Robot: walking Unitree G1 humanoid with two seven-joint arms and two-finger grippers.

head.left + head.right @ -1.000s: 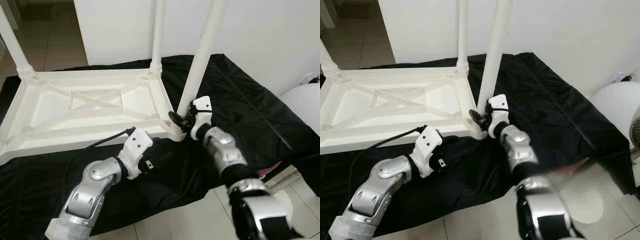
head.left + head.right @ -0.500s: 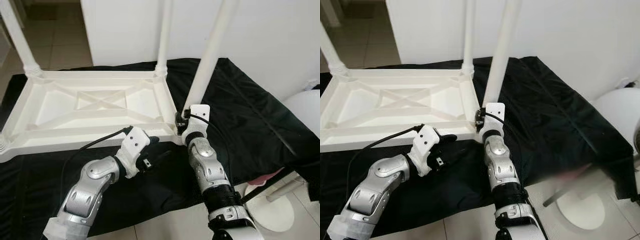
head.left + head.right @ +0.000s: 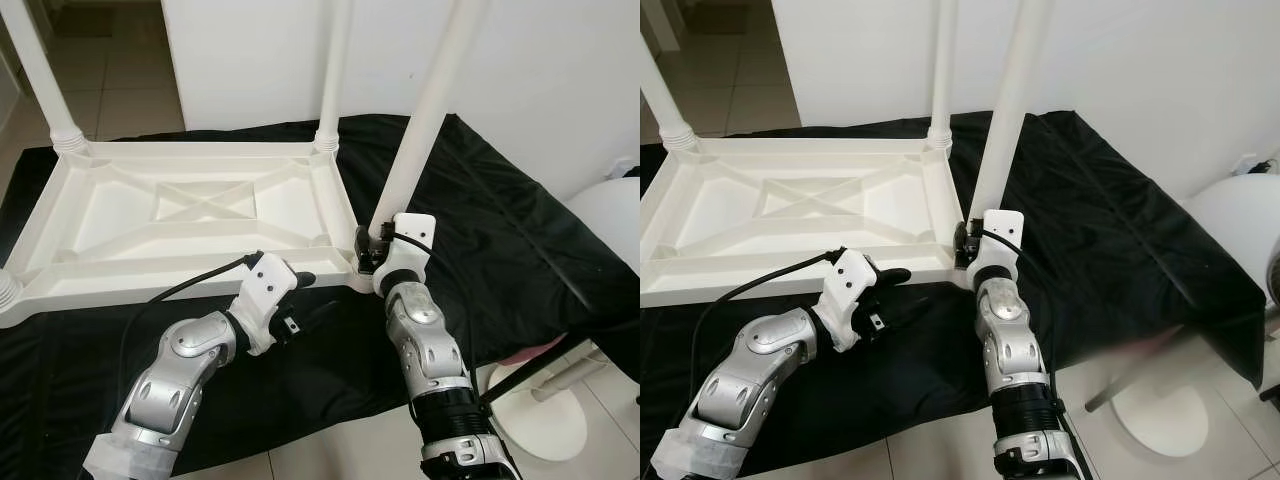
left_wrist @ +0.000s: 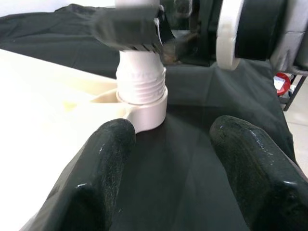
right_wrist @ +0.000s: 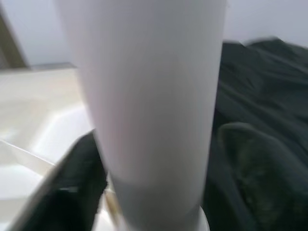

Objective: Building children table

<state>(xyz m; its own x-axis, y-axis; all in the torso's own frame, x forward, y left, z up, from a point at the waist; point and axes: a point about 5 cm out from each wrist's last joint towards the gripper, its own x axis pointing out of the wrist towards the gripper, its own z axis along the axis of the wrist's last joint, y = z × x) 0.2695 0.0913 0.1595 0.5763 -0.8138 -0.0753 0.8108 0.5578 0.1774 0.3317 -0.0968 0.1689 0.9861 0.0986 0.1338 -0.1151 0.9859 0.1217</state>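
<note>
Right gripper (image 3: 368,256) swung upright, clasping table leg (image 3: 425,115); left gripper (image 3: 300,300) wide

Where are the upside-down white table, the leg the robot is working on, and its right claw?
Upside-down white table (image 3: 190,205), left eye view, on its ribbed underside.
Table leg (image 3: 420,130), left eye view, middle of the shaft.
Right claw (image 3: 366,252), left eye view, around the leg's base.

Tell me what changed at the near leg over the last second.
The right claw swung from a sideways reach to straddle the base of the near leg, and its forearm now stands straighter below the corner socket. The left claw stayed open on the black cloth by the tabletop.
</note>
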